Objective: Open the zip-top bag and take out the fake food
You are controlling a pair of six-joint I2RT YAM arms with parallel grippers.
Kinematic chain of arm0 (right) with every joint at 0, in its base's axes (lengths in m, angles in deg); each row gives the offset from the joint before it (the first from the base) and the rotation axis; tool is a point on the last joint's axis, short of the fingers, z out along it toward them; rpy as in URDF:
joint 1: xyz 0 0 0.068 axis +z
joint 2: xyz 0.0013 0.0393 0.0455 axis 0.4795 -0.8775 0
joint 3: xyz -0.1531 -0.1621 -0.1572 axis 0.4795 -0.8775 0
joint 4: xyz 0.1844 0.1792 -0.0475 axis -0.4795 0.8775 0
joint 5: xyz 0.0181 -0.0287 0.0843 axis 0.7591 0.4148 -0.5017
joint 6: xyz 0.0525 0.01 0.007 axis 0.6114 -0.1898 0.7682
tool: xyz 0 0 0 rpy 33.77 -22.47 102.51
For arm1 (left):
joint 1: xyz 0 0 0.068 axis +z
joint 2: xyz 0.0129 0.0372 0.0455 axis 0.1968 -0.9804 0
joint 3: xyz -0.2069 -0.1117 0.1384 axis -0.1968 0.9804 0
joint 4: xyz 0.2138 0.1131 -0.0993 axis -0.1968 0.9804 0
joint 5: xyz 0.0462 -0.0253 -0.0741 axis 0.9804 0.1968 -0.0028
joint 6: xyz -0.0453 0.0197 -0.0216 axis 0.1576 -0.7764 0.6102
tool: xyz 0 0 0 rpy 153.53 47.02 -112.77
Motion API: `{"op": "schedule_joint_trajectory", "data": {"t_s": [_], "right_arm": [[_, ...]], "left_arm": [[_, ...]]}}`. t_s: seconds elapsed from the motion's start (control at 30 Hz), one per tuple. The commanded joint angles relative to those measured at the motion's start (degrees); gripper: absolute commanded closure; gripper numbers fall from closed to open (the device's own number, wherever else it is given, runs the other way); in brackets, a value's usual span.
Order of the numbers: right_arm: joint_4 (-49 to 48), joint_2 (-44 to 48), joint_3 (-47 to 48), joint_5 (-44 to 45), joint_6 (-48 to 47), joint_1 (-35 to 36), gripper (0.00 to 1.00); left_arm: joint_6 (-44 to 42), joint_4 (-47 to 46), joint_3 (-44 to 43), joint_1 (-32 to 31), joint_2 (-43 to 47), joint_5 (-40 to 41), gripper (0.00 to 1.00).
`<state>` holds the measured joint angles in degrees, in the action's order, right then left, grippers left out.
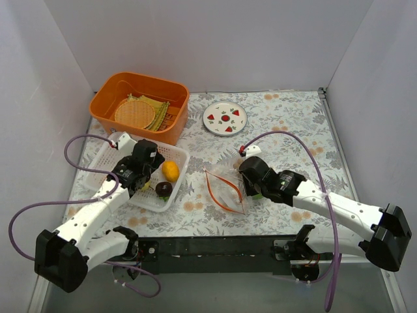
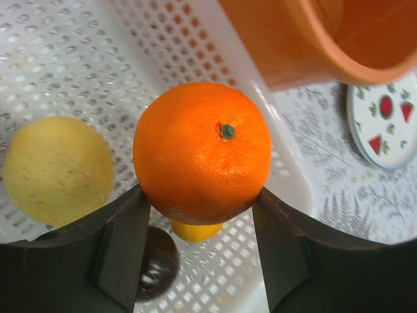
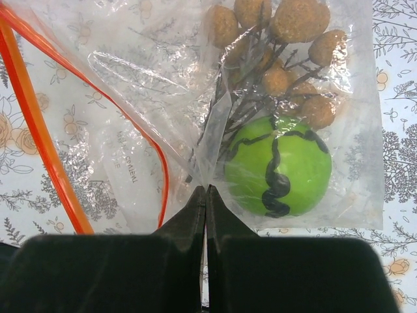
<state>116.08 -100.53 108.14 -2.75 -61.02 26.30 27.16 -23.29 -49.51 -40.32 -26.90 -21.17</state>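
Left gripper [image 2: 201, 199]: fingers clamp orange fruit [image 2: 202, 153] over white mesh basket [image 2: 65, 59]; lower onto bare mesh before spreading.
Right gripper [image 3: 206, 195]: fingers pressed together, pinching film of zip-top bag [image 3: 130, 98], open-mouthed on worktop [image 3: 397, 215]; green ball [image 3: 280, 166] inside.

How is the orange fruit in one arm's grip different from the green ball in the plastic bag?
The orange fruit is plain orange with a green stem nub; the green ball has wavy black stripes. The orange fruit is out, clamped in the left tool over the white basket; the green ball lies inside the zip-top bag. Both are round.
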Motion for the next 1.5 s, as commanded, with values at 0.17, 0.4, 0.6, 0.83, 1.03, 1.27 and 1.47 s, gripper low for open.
{"op": "schedule_joint_trajectory", "data": {"t_s": [0.17,0.4,0.6,0.83,1.03,1.27,1.47], "right_arm": [[-1.16,2.20,0.13,-2.30,0.11,-0.20,0.99],[-1.34,3.51,0.83,-2.12,0.55,-0.29,0.99],[-1.07,4.92,1.18,-1.42,1.51,-0.29,0.99],[-0.98,4.92,1.45,-3.88,3.71,-0.20,0.99],[-1.69,6.42,2.15,-5.99,4.94,0.15,0.99],[-3.44,9.40,1.36,-9.58,7.23,1.73,0.95],[3.48,10.72,2.76,-0.39,7.14,0.95,0.20]], "left_arm": [[-5.41,-2.69,0.50,7.44,-0.90,-8.26,0.08],[-4.03,-3.04,2.70,-2.20,6.40,-12.96,0.35],[5.12,-7.16,4.02,-25.14,0.26,-8.02,0.57],[8.64,-24.27,3.84,-35.88,-14.50,-8.63,0.66],[13.82,-32.63,6.47,-38.00,-22.59,-5.56,0.73],[11.55,-44.25,9.12,-37.91,-27.77,-4.06,0.69],[12.24,-46.99,11.04,-37.91,-29.46,-4.94,0.62]]}}
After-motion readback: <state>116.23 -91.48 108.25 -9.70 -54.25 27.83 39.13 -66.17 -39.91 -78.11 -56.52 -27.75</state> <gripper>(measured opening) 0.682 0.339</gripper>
